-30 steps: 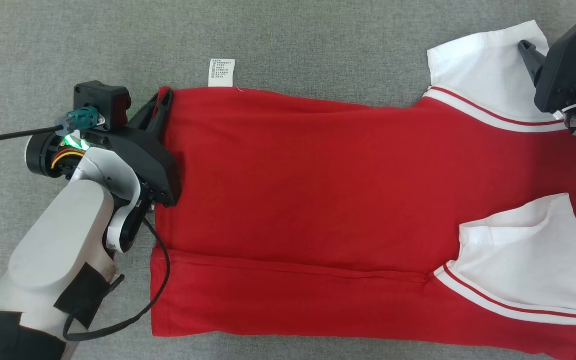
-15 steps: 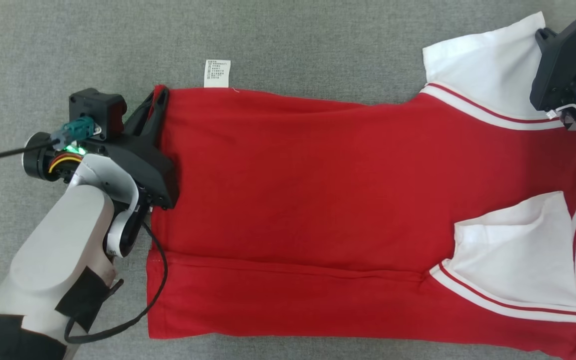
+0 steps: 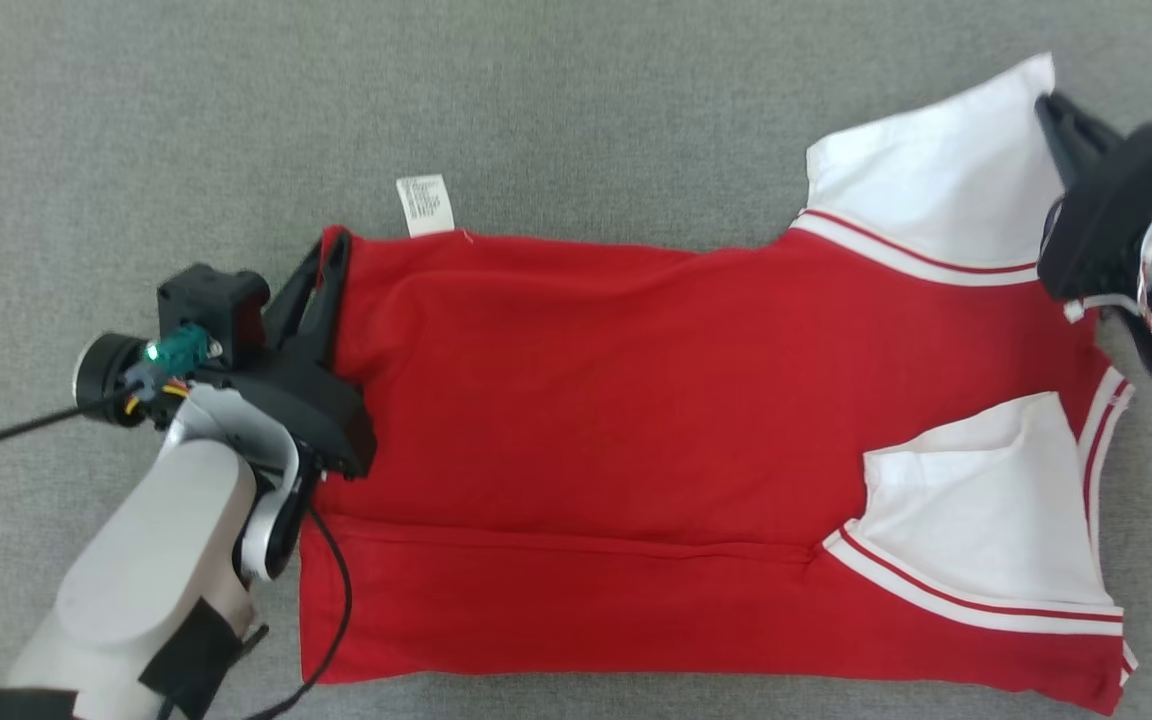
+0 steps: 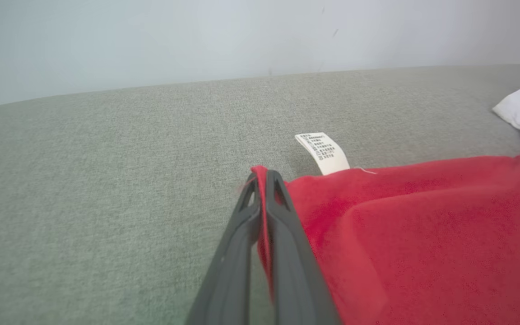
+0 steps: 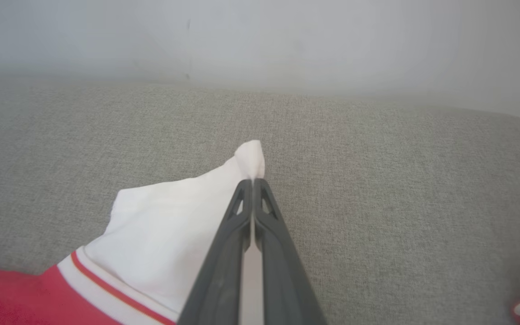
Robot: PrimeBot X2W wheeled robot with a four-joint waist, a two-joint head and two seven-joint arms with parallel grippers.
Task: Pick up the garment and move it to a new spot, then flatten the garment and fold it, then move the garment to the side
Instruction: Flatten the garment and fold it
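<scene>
The garment (image 3: 636, 400), a red shirt with white sleeves, lies spread on the grey surface, its near edge folded over. My left gripper (image 3: 333, 243) is shut on the garment's far left hem corner (image 4: 260, 180), red cloth pinched between the fingers. A white care label (image 4: 323, 152) sticks out beside that corner. My right gripper (image 3: 1044, 100) is shut on the tip of the far white sleeve (image 5: 251, 160); the sleeve (image 3: 926, 180) rises toward the fingers. The near white sleeve (image 3: 986, 510) lies folded on the red body.
Grey fabric surface (image 3: 576, 100) extends all around the garment, with open room beyond it toward the pale wall (image 4: 242, 36). My left forearm (image 3: 146, 570) and its black cable (image 3: 336, 620) lie along the garment's left edge.
My right gripper has shut on the far sleeve's tip. The far edge of the garment has shifted toward me and is lifting slightly; the left gripper keeps its hold on the hem corner.
</scene>
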